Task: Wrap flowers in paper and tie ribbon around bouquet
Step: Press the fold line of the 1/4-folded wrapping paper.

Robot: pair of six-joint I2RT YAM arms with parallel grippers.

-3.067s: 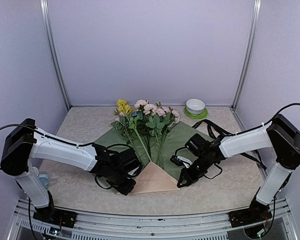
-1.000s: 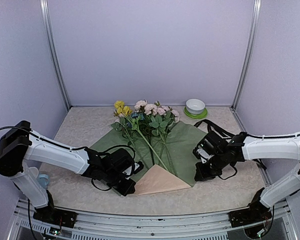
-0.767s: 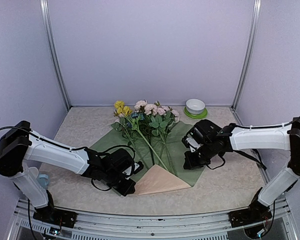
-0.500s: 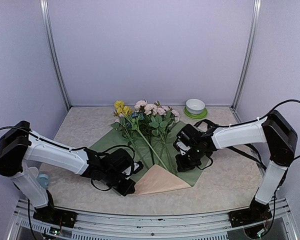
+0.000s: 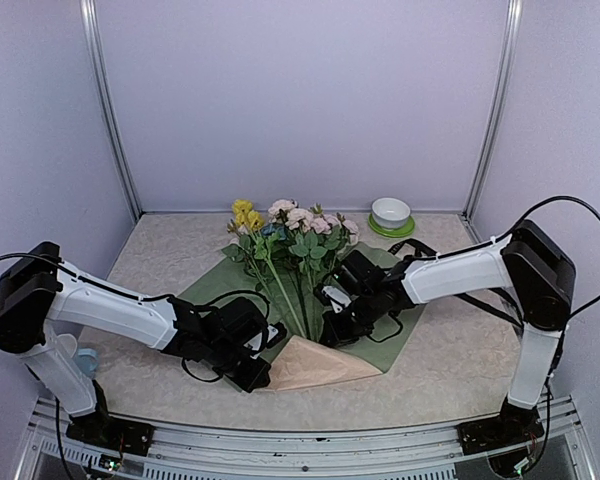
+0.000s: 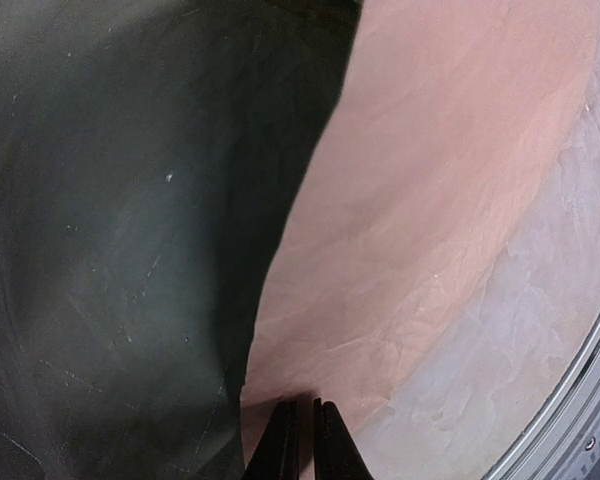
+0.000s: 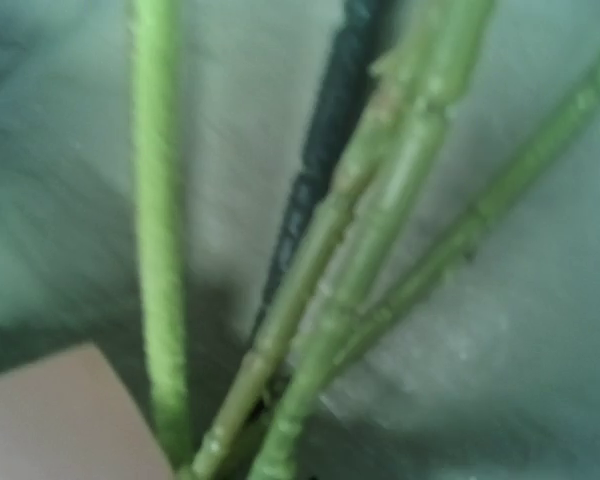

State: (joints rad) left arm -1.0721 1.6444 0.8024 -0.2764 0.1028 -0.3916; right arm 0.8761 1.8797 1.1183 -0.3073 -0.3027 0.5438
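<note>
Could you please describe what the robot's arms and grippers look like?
The left arm and right arm both have smooth white tubular links, bulky black joint housings and loose black cables looping along them. The left gripper and right gripper are black; the left wrist view shows slim dark tapered fingers.

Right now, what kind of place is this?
Probably a robot test booth, not a flower shop: two robot arms bolted to a table, bare walls between metal posts, flowers lying on paper.
</note>
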